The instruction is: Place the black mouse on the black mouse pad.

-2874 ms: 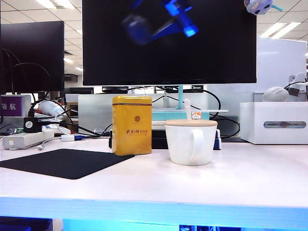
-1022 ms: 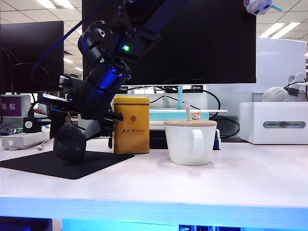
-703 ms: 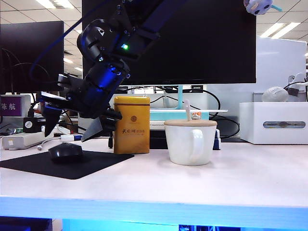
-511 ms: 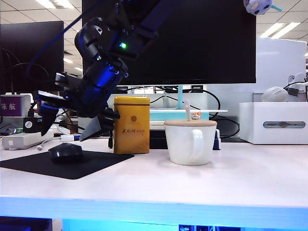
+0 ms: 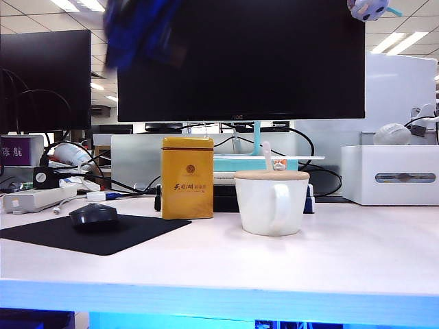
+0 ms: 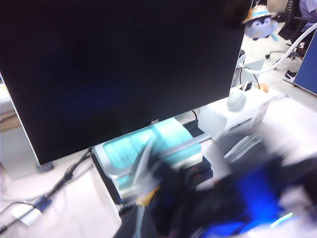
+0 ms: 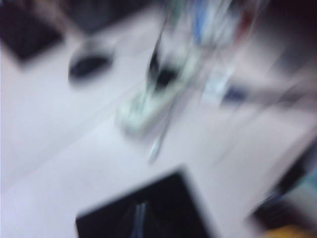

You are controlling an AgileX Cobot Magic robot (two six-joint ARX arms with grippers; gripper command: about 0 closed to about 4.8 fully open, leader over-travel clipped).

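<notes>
The black mouse (image 5: pixel 94 214) lies flat on the black mouse pad (image 5: pixel 137 232) at the left of the table, with nothing touching it. My right arm (image 5: pixel 135 31) is a blue-black blur high above the pad, in front of the monitor. In the blurred right wrist view my right gripper (image 7: pixel 140 220) shows shut and empty, its fingers pressed into one dark strip over a corner of the mouse pad (image 7: pixel 173 198). My left gripper (image 6: pixel 136 225) appears as a dark shut tip, far from the mouse, with the smeared right arm (image 6: pixel 247 198) sweeping past it.
A yellow tin (image 5: pixel 188 177) stands just right of the pad, and a white mug (image 5: pixel 271 203) with a wooden lid further right. A power strip (image 5: pixel 38 199) and cables lie behind the pad. A large monitor (image 5: pixel 240 58) and a white box (image 5: pixel 391 175) stand at the back.
My right gripper opened and left the mouse lying on the pad. It then rose fast up and away from the pad, and its fingers closed.
</notes>
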